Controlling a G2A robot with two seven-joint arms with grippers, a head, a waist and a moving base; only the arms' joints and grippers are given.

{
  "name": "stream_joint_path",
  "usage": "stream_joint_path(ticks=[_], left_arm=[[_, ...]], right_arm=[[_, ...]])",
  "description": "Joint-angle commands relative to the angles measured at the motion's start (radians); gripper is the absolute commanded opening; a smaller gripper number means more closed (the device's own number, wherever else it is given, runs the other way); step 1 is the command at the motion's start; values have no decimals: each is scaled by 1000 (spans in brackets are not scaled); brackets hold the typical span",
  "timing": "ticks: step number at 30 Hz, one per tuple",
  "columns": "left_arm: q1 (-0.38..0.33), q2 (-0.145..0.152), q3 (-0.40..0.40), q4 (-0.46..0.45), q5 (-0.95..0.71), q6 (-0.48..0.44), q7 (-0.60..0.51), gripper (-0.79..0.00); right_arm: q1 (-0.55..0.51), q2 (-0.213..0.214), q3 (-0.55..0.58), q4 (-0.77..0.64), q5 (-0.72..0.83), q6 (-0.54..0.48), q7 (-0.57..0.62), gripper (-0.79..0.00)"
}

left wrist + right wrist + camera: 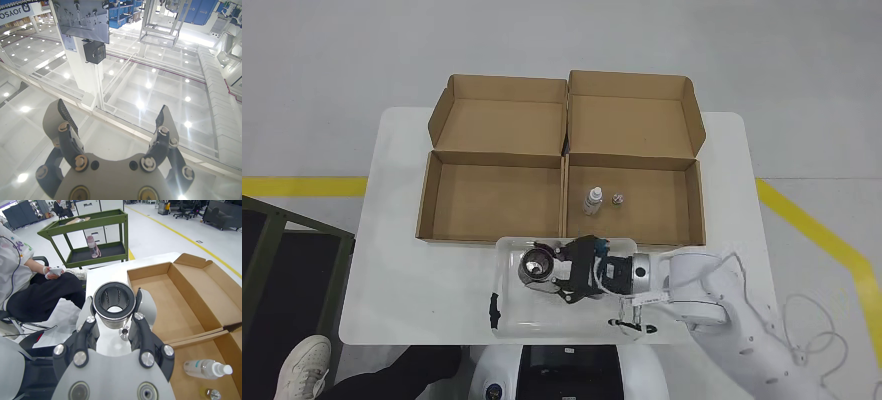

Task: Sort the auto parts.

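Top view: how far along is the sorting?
Done: a spray bottle and a small part lie in the right box. In hand: the right gripper grips a metal sleeve. Left: a small silver round part lies in the tray.

The sleeve (113, 319) I held was silver with a black rim; the boxes (492, 205) were plain brown, the table (392, 290) white.

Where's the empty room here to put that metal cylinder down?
The left cardboard box is bare wall to wall. The right cardboard box is free rightward of the small round part; the spray bottle and that part crowd its left end. The tray is crowded under the right gripper holding the linear bearing.
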Motion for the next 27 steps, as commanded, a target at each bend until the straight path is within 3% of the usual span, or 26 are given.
stream_joint_path(ticks=[1,15,27], left_arm=[[0,0,0,0,0,0,0,0],[0,0,0,0,0,0,0,0],[0,0,0,0,0,0,0,0]], right_arm=[[1,-1,3,-4,12,5,-11,-785],[82,-13,37,-8,95,41,-68,-785],[61,-9,58,-10,80,16,-53,-785]])
